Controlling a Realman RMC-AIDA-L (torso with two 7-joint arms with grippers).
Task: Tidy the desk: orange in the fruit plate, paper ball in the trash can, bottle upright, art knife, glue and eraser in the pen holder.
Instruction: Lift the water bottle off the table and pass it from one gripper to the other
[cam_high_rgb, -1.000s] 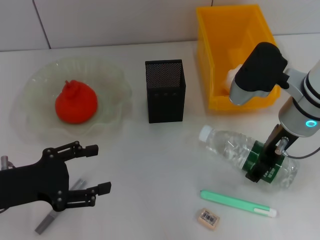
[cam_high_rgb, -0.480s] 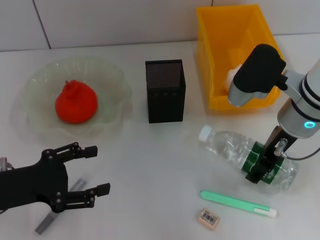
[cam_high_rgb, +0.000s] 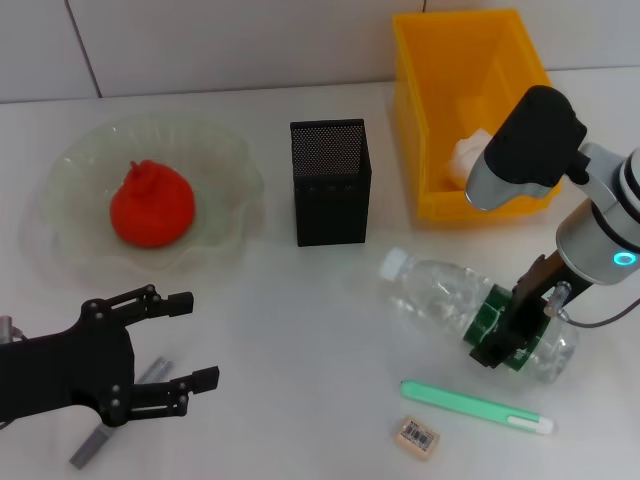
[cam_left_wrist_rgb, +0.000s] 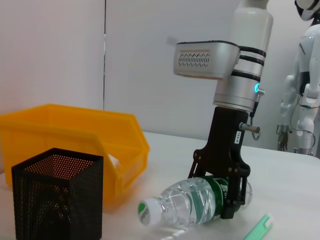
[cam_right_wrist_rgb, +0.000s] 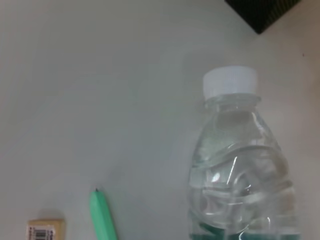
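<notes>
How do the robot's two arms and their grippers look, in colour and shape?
The left gripper is all black, with linked, jointed fingers and visible screws. The right arm is white-grey with black rings, a black rounded joint cap and a cyan ring light; its right gripper is black, with a thin cable alongside.

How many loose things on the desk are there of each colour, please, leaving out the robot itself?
Red: 1, the orange
Pale green: 2, the fruit plate, the mint stick
Black: 1, the pen holder
Yellow: 1, the trash can
White: 1, the paper ball
Clear: 1, the bottle
Tan: 1, the eraser
Grey: 1, the grey bar
Total: 9
</notes>
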